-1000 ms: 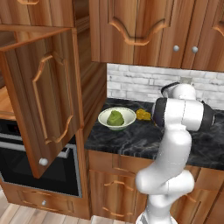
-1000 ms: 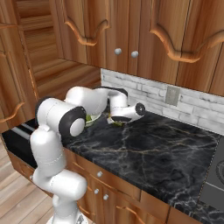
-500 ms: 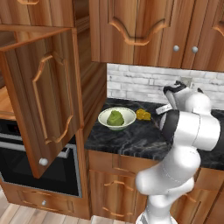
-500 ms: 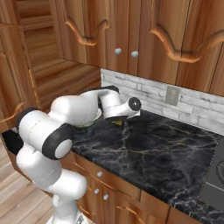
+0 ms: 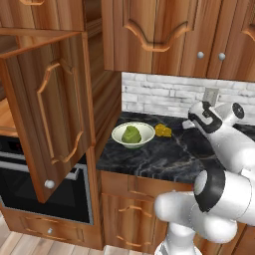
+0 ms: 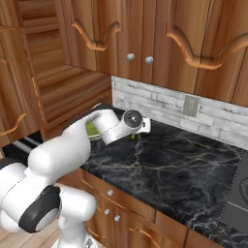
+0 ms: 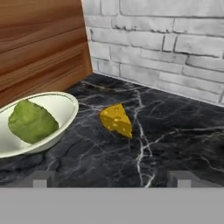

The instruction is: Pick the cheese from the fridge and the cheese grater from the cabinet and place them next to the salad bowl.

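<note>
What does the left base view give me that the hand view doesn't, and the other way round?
Left base view alone: the open cabinet door, the oven below it, and the arm over the counter. Hand view alone: the holes in the cheese, and the open pincer hanging short of it, holding nothing. Both: the cheese lying on the black marble counter beside the salad bowl, apart from it.

Open cabinet door [image 5: 50, 114] juts out left; salad bowl [image 5: 132, 135] and cheese [image 5: 163, 130] crowd counter corner; dark counter [image 6: 184, 164] rightward is bare.

Glossy white rounded arm [image 5: 226, 149], dark joints.
</note>
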{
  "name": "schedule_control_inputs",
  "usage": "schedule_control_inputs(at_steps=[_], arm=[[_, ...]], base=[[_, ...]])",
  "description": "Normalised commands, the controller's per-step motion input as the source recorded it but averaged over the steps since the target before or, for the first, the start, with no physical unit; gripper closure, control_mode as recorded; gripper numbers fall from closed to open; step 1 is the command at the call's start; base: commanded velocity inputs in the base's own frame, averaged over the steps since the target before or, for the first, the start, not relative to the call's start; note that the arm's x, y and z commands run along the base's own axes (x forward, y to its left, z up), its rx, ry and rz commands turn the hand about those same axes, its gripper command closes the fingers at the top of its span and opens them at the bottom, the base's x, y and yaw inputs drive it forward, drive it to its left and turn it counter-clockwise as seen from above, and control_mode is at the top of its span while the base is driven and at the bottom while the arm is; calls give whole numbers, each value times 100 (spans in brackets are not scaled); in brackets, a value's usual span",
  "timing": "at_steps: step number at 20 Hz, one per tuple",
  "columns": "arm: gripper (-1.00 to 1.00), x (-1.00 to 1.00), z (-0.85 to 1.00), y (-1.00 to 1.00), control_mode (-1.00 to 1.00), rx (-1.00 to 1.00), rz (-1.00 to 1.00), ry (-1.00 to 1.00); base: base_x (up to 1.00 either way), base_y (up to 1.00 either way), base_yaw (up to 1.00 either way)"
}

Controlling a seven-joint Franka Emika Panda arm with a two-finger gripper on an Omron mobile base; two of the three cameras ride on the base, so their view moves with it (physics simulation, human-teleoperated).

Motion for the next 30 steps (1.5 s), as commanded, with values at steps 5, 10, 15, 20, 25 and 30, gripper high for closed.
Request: schedule_control_inputs(at_steps=[5,10,15,20,25,30], arm=[[-100,-70,76,6,-100,0,-30,4],[-100,-98,54,14,-100,0,-29,6],[-100,-100,58,18,-100,0,-28,7],[-100,-100,86,27,-100,0,-6,1],[-100,-99,88,22,-100,0,9,0],[-100,-100,64,22,-100,0,19,0]], base=[[0,0,0],[0,0,0],[0,0,0],[0,0,0],[0,0,0],[0,0,0]])
